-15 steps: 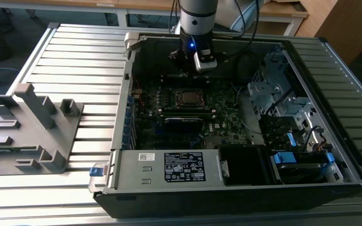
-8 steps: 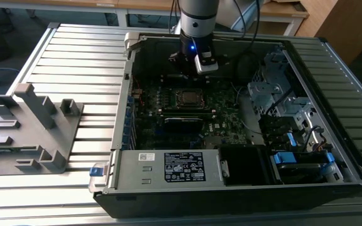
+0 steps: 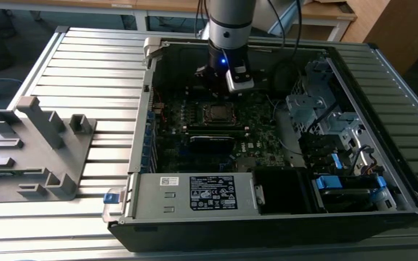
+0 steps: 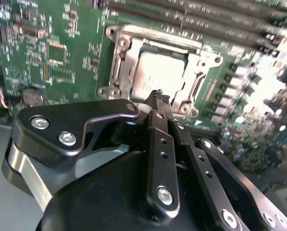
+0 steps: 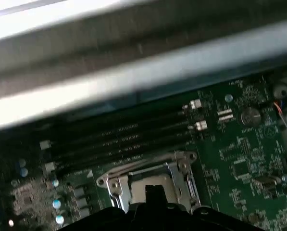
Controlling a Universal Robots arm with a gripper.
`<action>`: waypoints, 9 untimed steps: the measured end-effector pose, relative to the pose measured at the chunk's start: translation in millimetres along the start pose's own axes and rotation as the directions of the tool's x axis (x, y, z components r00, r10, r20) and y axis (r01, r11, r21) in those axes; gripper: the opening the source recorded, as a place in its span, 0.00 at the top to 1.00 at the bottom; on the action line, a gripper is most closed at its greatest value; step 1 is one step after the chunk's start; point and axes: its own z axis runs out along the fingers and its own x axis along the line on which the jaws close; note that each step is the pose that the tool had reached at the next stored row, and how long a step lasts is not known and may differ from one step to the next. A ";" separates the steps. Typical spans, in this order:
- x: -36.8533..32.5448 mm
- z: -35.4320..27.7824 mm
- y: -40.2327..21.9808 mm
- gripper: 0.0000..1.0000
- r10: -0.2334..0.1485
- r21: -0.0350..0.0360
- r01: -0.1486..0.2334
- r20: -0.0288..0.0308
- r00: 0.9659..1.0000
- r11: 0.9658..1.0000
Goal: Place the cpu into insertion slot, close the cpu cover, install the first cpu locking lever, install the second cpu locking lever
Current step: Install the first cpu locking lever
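Second wrist view pictures look down past the end effector (image 4: 158, 96) at the green board (image 4: 56, 53). The end effector's two black fingers (image 4: 155, 144) are pressed together, with no gap at the tips, and they hold nothing. Their tips hang just above the near edge of the socket.

The cpu (image 4: 160, 74) already sits flat in the socket, so that first job looks done. Its dull grey top shows through the middle window of the cpu cover (image 4: 121, 62). The cover, a thin silver frame, lies down flat around the chip, so the cover looks closed too.

Whether the two locking levers are hooked down is hard to tell. I cannot make out any thin wire lever standing up beside the socket, and I cannot be sure they are clipped. So the lever jobs may be left, or partly done.

On the exterior view, the arm (image 3: 229, 24) reaches down into the open computer case (image 3: 383, 76), just behind the socket. A grey stand (image 3: 31, 149) sits on the tabletop (image 3: 93, 60), well apart from the case, on the exterior view's left.
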 end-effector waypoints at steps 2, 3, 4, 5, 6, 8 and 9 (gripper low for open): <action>-1.1 -0.2 -3.8 0.89 -0.001 0.002 0.001 0.000 1.000 1.000; -1.6 -0.2 -5.4 0.89 -0.002 0.003 0.002 0.001 1.000 1.000; -1.9 -0.2 -6.8 0.89 -0.003 0.004 0.003 0.001 1.000 1.000; -2.2 -0.1 -7.5 0.89 -0.005 0.005 0.005 0.001 1.000 1.000; -2.2 0.0 -7.7 0.89 -0.010 0.006 0.010 0.001 1.000 1.000; -2.2 0.5 -7.8 0.89 -0.036 0.006 0.036 0.001 0.999 0.999; -2.2 0.7 -7.8 0.89 -0.052 0.005 0.052 0.000 0.999 0.999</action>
